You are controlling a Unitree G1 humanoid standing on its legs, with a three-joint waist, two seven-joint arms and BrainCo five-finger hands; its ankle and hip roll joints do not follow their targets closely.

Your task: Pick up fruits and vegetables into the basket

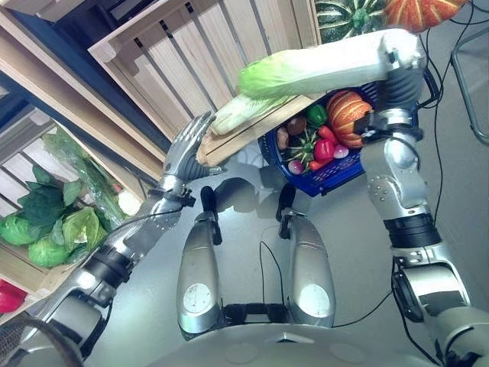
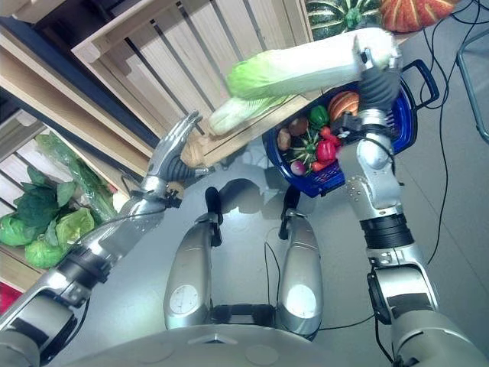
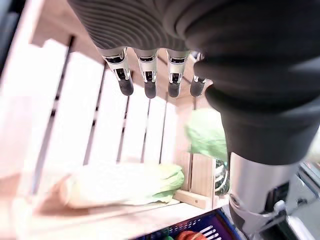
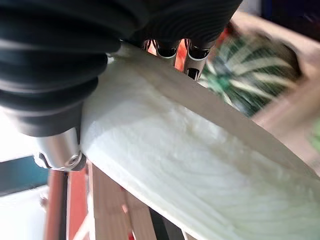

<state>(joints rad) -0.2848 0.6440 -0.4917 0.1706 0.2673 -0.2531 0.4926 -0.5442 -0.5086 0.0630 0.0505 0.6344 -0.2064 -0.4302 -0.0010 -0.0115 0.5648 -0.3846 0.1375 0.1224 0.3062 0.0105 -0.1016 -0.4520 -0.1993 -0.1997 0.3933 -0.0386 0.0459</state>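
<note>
My right hand [image 1: 403, 50] is shut on the white stem end of a long napa cabbage [image 1: 313, 69], held level in the air above the blue basket [image 2: 409, 115]; its pale ribbed body [image 4: 200, 165] lies across my palm. In the basket are a small orange pumpkin [image 1: 348, 115], a green pepper [image 1: 316, 115], red peppers and other vegetables. A second napa cabbage [image 1: 241, 111] lies at the front of the slatted wooden crate [image 1: 191, 46], also seen from my left wrist [image 3: 120, 185]. My left hand [image 1: 187, 149] is open, with straight fingers [image 3: 147, 80] at the crate's front corner.
A green striped squash [image 1: 351, 15] and an orange pumpkin [image 1: 420, 11] sit on the shelf behind the basket. Leafy greens and cabbages [image 1: 53, 222] fill a lower crate at the left. A metal frame [image 1: 470, 84] stands at the right edge.
</note>
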